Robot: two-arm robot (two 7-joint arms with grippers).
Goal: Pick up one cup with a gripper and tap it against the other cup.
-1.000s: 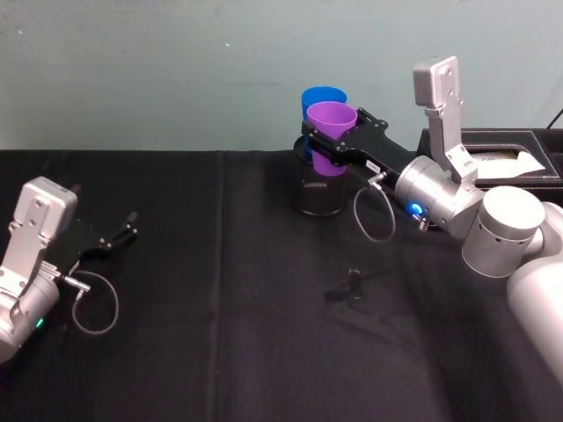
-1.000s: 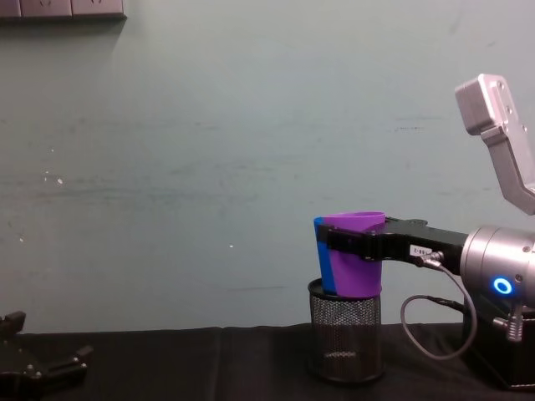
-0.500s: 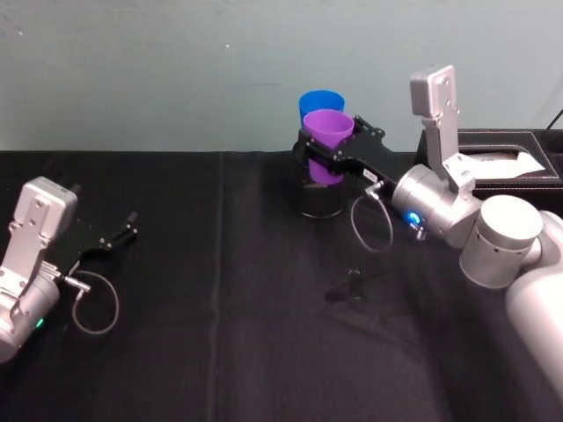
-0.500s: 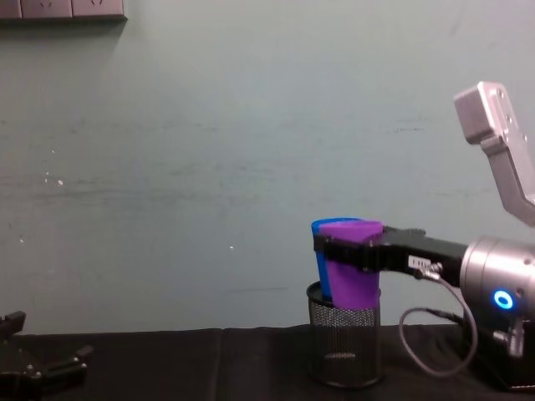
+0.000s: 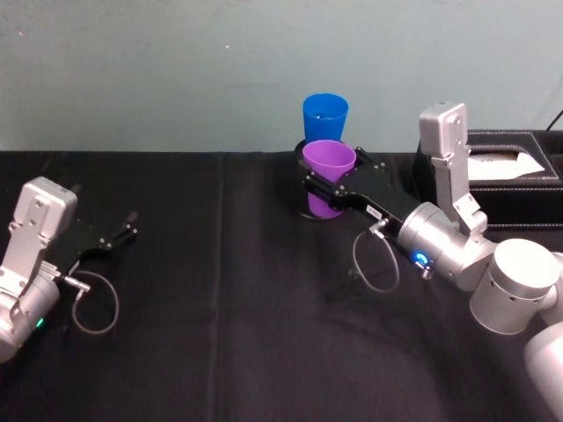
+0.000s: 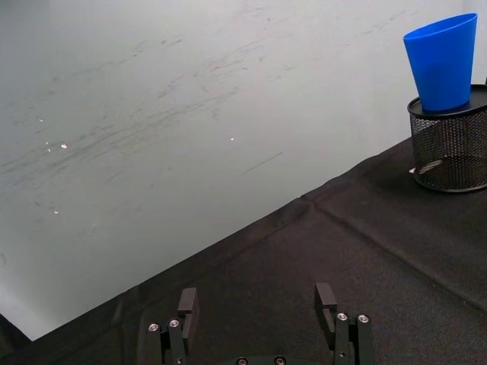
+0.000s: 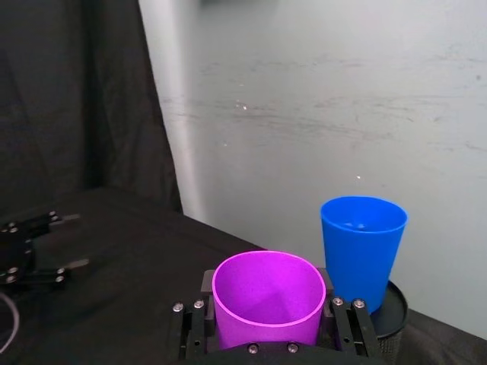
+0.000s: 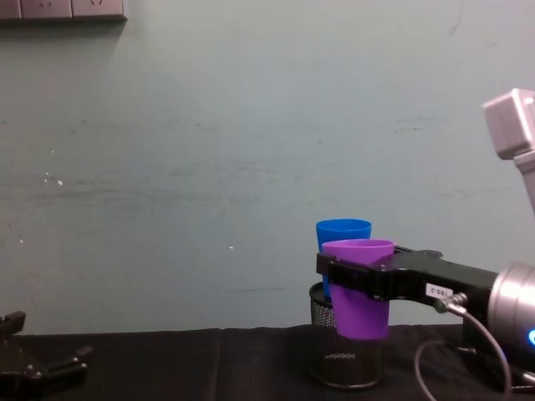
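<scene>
Head view: purple cup upright in the right gripper, fingers clamped on its sides, held above the black desk. Blue cup just behind it, toward the wall, sitting upright on an upturned mesh pen holder and standing higher. Purple cup on the robot's side of the blue one, slightly lower, a narrow gap apparently between them. Left gripper parked far off at the left on the desk, fingers spread, holding nothing. Right arm clearly the nearer one.

Left wrist view: blue cup upright on the pen holder, well apart from the spread fingers of the left gripper.

Right wrist view: purple cup gripped between the two fingers, mouth up. Blue cup just beyond and a little to one side, walls near but seemingly not touching.

Chest view: purple cup overlapping the front of the blue cup, rim lower than the blue rim, base hanging in front of the pen holder. Left gripper low at the left edge. Tap, by judgement, a short push away from the robot, toward the wall, both cups kept upright.
</scene>
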